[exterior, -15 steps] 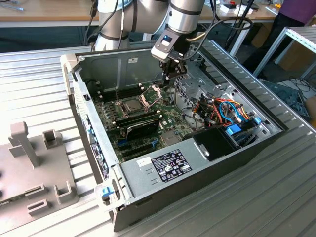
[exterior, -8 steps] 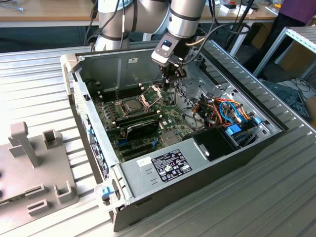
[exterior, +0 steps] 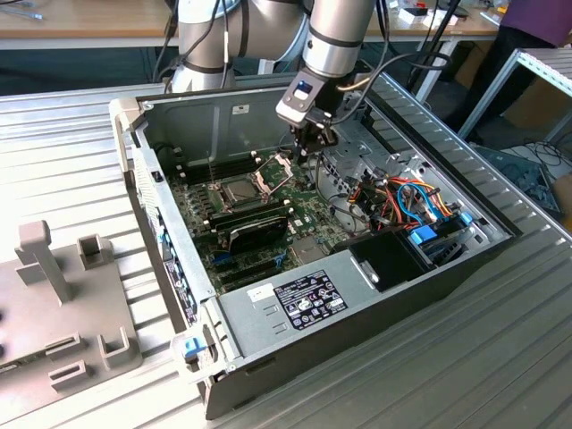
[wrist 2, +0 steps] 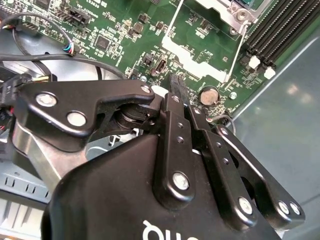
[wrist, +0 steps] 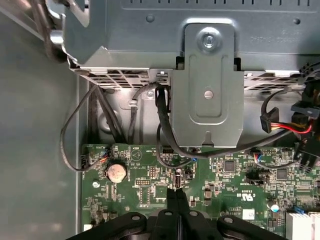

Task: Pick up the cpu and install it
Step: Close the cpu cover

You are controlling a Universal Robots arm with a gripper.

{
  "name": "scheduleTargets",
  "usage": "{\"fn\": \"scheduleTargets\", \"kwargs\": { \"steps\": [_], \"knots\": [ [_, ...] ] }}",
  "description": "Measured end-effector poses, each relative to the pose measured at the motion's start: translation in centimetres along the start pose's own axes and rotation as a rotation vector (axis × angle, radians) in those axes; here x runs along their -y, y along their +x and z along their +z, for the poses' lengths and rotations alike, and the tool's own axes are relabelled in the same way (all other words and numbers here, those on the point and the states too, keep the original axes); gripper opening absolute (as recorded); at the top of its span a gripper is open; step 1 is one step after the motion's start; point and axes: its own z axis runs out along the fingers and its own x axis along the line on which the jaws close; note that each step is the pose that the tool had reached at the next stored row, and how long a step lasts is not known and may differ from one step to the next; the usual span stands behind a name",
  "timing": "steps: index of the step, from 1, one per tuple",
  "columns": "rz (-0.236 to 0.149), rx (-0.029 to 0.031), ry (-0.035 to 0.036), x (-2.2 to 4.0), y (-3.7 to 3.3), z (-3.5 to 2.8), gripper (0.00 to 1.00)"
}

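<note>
The cpu, a small square with a silvery-grey top, lies flat in the socket on the green motherboard inside the open computer case. The socket's hinged metal frame stands tilted up beside it. My gripper hangs low over the board just past that frame, toward the exterior view's right. Its black fingers are shut together with nothing visible between them. In both wrist views the gripper's tips sit close above the board, near a round coin cell.
A black oblong module lies on the board in front of the socket. The grey power supply fills the case's front, with bundled coloured cables behind it. A metal drive cage and black cables stand close by. A grey fixture sits outside the case.
</note>
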Motion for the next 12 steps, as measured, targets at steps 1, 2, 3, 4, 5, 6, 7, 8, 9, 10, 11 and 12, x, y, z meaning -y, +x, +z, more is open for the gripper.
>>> {"fn": "scheduleTargets", "kwargs": {
  "steps": [1, 2, 3, 4, 5, 6, 7, 8, 9, 10, 11, 12],
  "knots": [
    [0.0, 0.0001, 0.0001, 0.0, 0.0, 0.13, 0.11],
    [0.0, 0.0002, 0.0002, 0.0, 0.0, 0.24, 0.11],
    [0.0, 0.0001, 0.0003, 0.0, 0.01, 0.38, 0.11],
    [0.0, 0.0001, 0.0003, 0.0, 0.02, 0.48, 0.11],
    [0.0, 0.0002, 0.0003, 0.0, 0.04, 0.57, 0.11],
    [0.0, 0.0004, 0.0004, 0.0, 0.04, 0.57, 0.11],
    [0.0, 0.0002, 0.0003, 0.0, 0.04, 0.59, 0.11],
    [0.0, 0.0001, 0.0003, 0.0, 0.04, 0.61, 0.11],
    [0.0, 0.0001, 0.0003, 0.0, 0.04, 0.61, 0.11],
    [0.0, 0.0001, 0.0003, 0.0, 0.04, 0.62, 0.11],
    [0.0, 0.0001, 0.0003, 0.03, 0.04, 0.62, 0.11],
    [0.0, 0.0, 0.0003, 0.07, 0.04, 0.63, 0.11]
  ]
}}
